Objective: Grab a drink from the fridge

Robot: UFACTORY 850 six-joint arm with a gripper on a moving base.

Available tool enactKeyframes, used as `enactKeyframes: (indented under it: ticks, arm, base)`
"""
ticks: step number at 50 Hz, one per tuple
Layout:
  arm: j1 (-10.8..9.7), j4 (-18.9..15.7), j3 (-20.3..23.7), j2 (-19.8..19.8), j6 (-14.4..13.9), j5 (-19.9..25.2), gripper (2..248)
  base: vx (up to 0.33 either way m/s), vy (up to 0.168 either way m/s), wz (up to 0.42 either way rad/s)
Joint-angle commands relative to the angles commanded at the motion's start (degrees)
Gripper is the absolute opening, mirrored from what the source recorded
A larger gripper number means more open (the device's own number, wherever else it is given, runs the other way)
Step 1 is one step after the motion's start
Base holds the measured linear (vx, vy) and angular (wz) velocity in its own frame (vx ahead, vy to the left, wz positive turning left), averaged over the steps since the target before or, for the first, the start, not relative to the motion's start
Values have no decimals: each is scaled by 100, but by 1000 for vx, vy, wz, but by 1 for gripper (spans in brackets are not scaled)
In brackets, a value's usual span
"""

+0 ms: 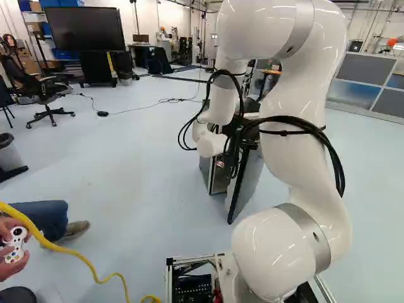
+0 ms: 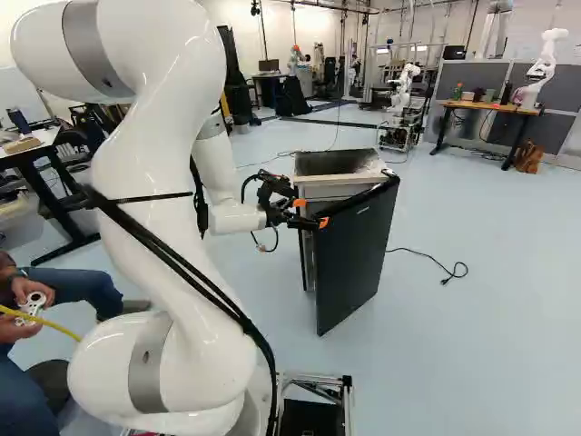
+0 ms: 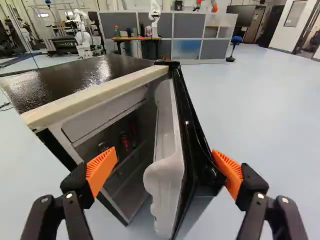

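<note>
In the right base view my gripper (image 2: 311,213) is at the top edge of the small fridge's black door (image 2: 359,259), which stands partly open from the fridge body (image 2: 338,171). The wrist view has the gripper (image 3: 164,159) wide open, the door (image 3: 192,145) between its fingers. One orange pad (image 3: 229,172) is against or very close to the door's outer face; the other pad (image 3: 101,169) is in front of the fridge's opening, apart from the door's white inner side. Inside the fridge (image 3: 95,117), a dark red item (image 3: 125,142), perhaps a drink, shows dimly among other items.
A person's hands hold a controller (image 1: 14,243) beside the base, near a yellow cable (image 1: 76,254). Another robot (image 2: 542,68) stands by a wooden desk (image 2: 486,107) beyond the fridge. A black cable (image 2: 422,261) lies on the floor beside the door.
</note>
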Motion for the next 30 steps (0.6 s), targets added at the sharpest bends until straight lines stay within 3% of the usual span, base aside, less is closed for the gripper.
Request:
enactKeyframes:
  ticks: [30]
  arm:
    - [-62,325,6,4,0,0,247]
  base:
    - [0,0,0]
